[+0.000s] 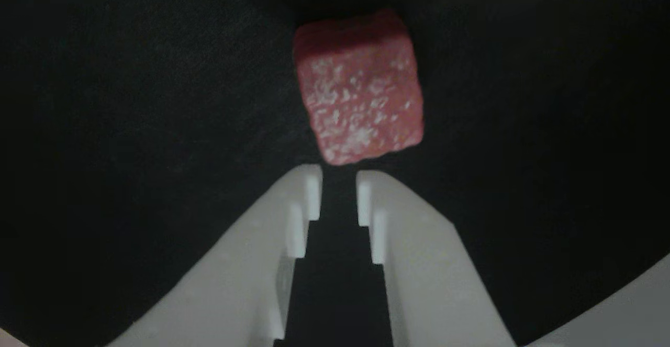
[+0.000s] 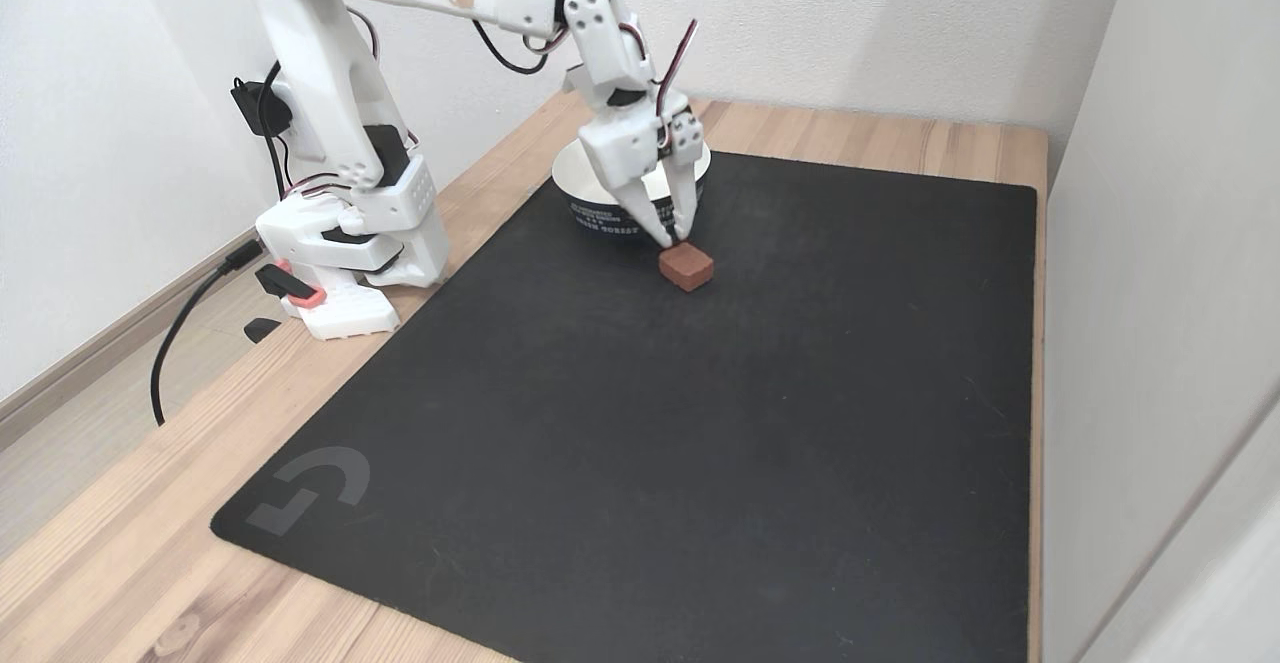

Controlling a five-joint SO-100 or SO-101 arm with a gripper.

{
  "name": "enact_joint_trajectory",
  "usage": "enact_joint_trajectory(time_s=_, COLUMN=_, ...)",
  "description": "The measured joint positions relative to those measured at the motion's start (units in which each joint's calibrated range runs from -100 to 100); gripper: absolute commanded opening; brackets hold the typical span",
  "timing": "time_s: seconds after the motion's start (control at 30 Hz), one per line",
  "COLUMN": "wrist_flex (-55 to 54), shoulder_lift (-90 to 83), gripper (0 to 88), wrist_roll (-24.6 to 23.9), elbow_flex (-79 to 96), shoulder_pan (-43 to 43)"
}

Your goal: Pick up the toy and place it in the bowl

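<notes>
Looking down the white two-finger gripper (image 1: 339, 179), we saw its jaws nearly together, gripping nothing, just beside the small dark red bumpy cube (image 2: 686, 266) on the black mat (image 2: 620, 423); they should widen, then straddle it squarely

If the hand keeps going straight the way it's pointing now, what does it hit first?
Most likely the toy: it lies on the black mat just ahead of the hand, whose narrow fingertip gap looks slimmer than the cube. Height above the cube is unclear.
</notes>
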Motion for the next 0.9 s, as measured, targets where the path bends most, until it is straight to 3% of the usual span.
enact_joint_trajectory(time_s=0.27, wrist_flex=0.0, shoulder_lift=0.0, gripper=4.5, wrist_roll=0.4, elbow_flex=0.0, shoulder_pan=-0.2)
enact_joint_trajectory(time_s=0.5, wrist_flex=0.0, shoulder_lift=0.0, gripper=34.6, wrist_roll=0.4, elbow_flex=0.0, shoulder_pan=-0.2)
enact_joint_trajectory(time_s=0.9, wrist_flex=3.3, shoulder_lift=0.0, gripper=34.6, wrist_roll=0.4, elbow_flex=0.0, shoulder_pan=-0.1)
